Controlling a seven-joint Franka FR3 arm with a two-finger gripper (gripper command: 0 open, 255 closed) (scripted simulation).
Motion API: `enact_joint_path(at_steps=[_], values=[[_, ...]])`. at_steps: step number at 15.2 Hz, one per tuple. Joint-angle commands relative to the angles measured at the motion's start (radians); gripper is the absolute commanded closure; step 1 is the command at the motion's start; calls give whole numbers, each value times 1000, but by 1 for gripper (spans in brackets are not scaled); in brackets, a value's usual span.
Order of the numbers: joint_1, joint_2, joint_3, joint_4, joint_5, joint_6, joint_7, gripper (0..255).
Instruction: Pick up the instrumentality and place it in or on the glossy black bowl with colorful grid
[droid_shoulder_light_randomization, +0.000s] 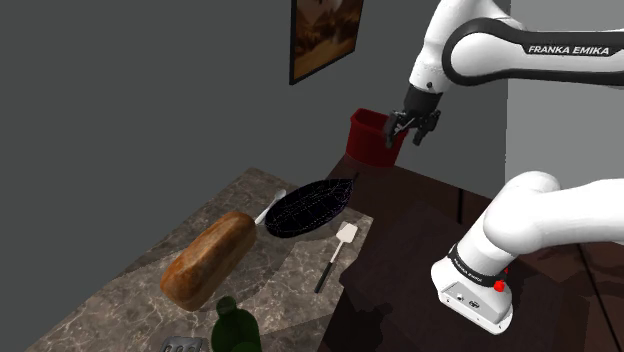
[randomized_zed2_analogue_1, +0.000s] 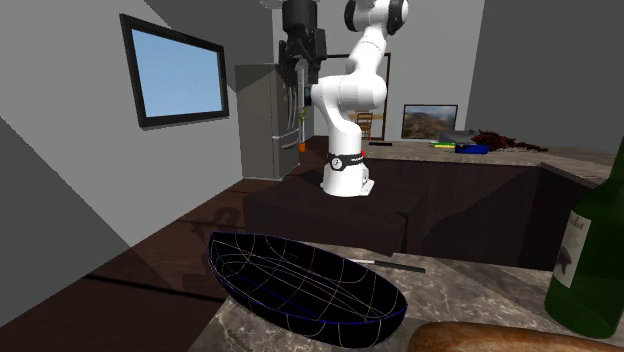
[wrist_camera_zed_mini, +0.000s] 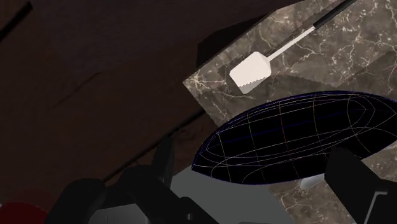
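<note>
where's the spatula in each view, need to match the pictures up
Shoulder view: the spatula lies on the counter, just right of the bowl, near the counter's edge.
Second exterior view: the spatula is a thin sliver behind the bowl, right of middle.
Wrist view: the spatula, pale head and dark handle, lies just past the bowl, by the counter's corner.
Shared landmark: the black bowl with grid lines.

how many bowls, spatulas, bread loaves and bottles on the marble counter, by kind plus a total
bowl: 1
spatula: 1
bread loaf: 1
green bottle: 1
total: 4
</note>
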Motion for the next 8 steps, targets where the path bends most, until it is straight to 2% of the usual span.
enact_joint_path(at_steps=[1, 8], values=[[-3, -8, 37, -64, 32, 54, 74, 0], [11, 53, 183, -230, 163, 276, 322, 0]])
